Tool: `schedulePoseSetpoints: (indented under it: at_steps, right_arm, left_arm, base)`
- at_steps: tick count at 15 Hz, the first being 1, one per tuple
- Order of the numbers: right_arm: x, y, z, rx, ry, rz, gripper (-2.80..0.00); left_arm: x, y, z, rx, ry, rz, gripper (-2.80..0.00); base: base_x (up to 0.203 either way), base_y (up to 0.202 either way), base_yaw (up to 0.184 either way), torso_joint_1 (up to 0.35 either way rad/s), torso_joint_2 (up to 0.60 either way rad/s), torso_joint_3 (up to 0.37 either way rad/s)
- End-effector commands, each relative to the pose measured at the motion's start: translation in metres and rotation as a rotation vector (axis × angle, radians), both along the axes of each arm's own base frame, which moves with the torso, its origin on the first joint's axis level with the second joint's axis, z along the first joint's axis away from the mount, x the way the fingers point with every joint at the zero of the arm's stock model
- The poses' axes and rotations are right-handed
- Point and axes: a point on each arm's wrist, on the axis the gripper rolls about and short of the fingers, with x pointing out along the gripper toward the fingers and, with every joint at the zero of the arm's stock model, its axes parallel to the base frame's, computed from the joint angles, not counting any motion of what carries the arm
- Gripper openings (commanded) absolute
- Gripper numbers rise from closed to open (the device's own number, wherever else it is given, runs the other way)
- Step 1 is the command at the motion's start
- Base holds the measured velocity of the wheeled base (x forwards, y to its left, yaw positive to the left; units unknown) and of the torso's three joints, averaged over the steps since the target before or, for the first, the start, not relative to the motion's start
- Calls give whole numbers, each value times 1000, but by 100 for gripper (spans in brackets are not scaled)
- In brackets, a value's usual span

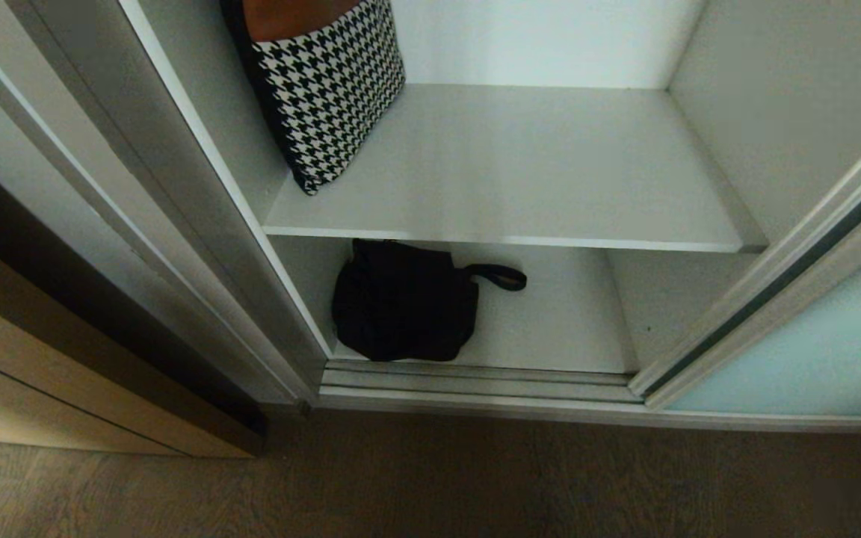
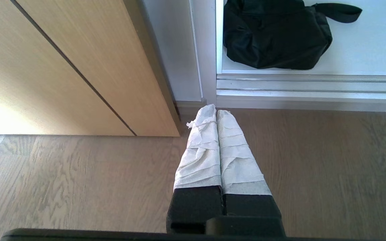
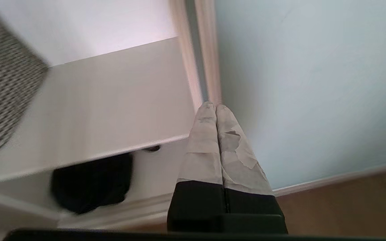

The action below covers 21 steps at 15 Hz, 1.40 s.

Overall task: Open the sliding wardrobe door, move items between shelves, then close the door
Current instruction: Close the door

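The sliding wardrobe door (image 1: 812,351) of pale blue-green glass stands slid to the right, leaving the compartment open. A floppy black bag (image 1: 404,302) with a loop strap lies on the bottom shelf (image 1: 565,321), at its left. The shelf above (image 1: 520,172) carries only a houndstooth bag. Neither arm shows in the head view. My right gripper (image 3: 215,106) is shut and empty, its tips in front of the door's silver frame (image 3: 209,50), with the door glass (image 3: 313,83) beside it. My left gripper (image 2: 215,109) is shut and empty, low over the floor, short of the black bag (image 2: 276,36).
A black-and-white houndstooth bag (image 1: 326,82) with a brown top leans on the left of the upper shelf. A light wood panel (image 1: 42,373) stands at the left. Silver floor tracks (image 1: 475,377) run along the wardrobe's front. Wood floor (image 1: 430,486) lies in front.
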Motion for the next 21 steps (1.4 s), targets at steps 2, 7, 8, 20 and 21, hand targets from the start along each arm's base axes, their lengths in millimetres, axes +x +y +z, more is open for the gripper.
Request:
schedulePoseSetpoints:
  at_steps: [2,7,8,20,21]
  right_arm:
    - [36,11,18,-6,45,-105,-280]
    - [39,13,22,-50,59,-249,-280]
    - [40,14,23,-58,62,-269,-280]
    - [72,15,28,-132,75,-214,-280]
    - [72,16,29,-139,59,-174,-280]
  left_arm:
    - [0,0,0,0,1,1,-280]
    - [0,0,0,0,1,1,-280]
    - [0,0,0,0,1,1,-280]
    - [0,0,0,0,1,1,-280]
    - [0,0,0,0,1,1,-280]
  base:
    - [0,0,0,0,0,0]
    - [0,0,0,0,0,0]
    - [0,0,0,0,0,0]
    - [0,0,0,0,0,0]
    - [0,0,0,0,0,0]
